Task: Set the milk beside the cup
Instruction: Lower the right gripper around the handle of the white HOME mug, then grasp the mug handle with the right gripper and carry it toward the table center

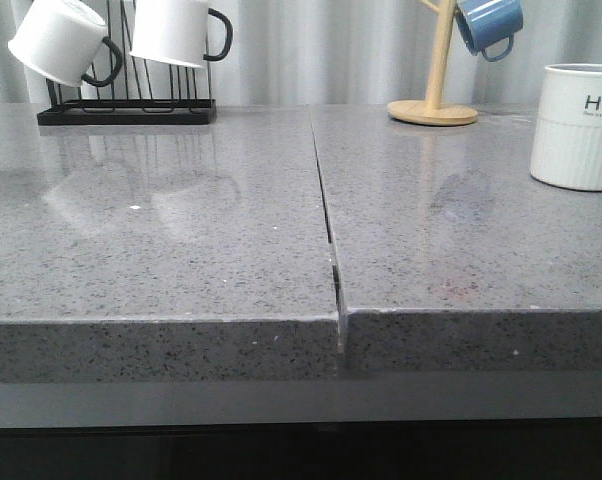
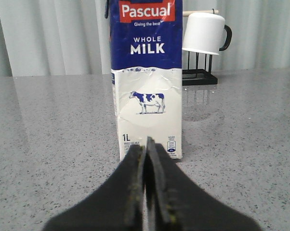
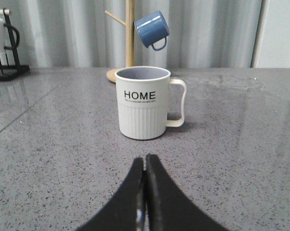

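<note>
**Lining up on the milk, nothing gripped yet**

I'm looking down the left wrist camera and the milk is dead ahead: upright on the grey counter, blue band on top, cow facing me, its base just past my fingertips. The left gripper has its two black fingers pressed together, holding nothing. So the step in hand, as I read it, is the approach and grasp, and I can't do that with the jaws closed.

Over on the right wrist view, the cup stands upright with HOME facing me and its handle sticking out to one side. The right gripper is also pinched together, empty, pointed at the cup but apart from it. In the front view I only catch the cup at the far right edge of the counter; the milk isn't in that frame at all, and neither arm shows there.

How I'd fly this: spread the left fingers wider than the carton before I creep forward, stay centred on the cow, and close across the flat sides around mid-height. It's a tall carton, and I judge a low nudge from shut fingertips would tip or skid it on this glossy stone. Squeeze gently; cardboard buckles.

For the set-down, I'd pick the bare side of the cup, away from the handle, and keep clear of the wooden mug tree with the blue mug behind. The seam between the counter slabs lies along the way, so I'd carry the carton lifted rather than drag it.
</note>
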Tool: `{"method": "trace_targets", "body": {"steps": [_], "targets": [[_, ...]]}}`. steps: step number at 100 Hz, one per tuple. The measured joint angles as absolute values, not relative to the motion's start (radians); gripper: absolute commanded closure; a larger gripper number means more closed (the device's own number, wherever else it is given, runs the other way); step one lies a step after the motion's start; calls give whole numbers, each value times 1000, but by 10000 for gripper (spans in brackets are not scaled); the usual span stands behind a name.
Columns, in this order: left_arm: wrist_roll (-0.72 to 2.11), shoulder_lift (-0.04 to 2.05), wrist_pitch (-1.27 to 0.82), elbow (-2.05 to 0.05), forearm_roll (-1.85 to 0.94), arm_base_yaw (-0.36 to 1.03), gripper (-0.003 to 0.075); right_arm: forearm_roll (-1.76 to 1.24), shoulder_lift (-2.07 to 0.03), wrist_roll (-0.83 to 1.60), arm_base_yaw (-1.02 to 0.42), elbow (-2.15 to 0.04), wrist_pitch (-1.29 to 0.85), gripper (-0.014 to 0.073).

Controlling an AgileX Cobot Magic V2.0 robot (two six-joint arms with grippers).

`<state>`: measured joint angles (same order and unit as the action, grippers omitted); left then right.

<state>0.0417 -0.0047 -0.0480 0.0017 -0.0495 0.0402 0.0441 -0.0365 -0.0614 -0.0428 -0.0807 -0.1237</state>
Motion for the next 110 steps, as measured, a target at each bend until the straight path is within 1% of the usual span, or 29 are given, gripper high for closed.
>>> {"method": "trace_targets", "body": {"steps": [23, 33, 40, 52, 55, 59, 62, 78, 91, 110], "targets": [[42, -5, -48, 2, -50, 40, 741, 58, -281, -61, -43, -212, -129, 662], [42, -5, -48, 2, -50, 40, 741, 60, -389, -61, -43, -238, -84, 634], [42, -5, -48, 2, -50, 40, 741, 60, -473, -61, -43, -242, -16, 546], [42, -5, -48, 2, -50, 40, 741, 52, -621, -61, -23, -244, 135, 305], [42, -5, -48, 2, -50, 40, 741, 40, -655, -61, -16, -244, 163, 258], [42, -5, -48, 2, -50, 40, 741, 20, -708, -61, 2, -246, 224, 210], [42, -5, -48, 2, -50, 40, 741, 5, -743, -61, 13, -247, 259, 193], [42, -5, -48, 2, -50, 40, 741, -44, -969, -61, 79, -254, 477, 190], [42, -5, -48, 2, -50, 40, 741, -50, -1161, -61, 96, -297, 627, 190], [42, -5, -48, 2, -50, 40, 741, 6, -1387, -61, 99, -402, 734, 190]]}}
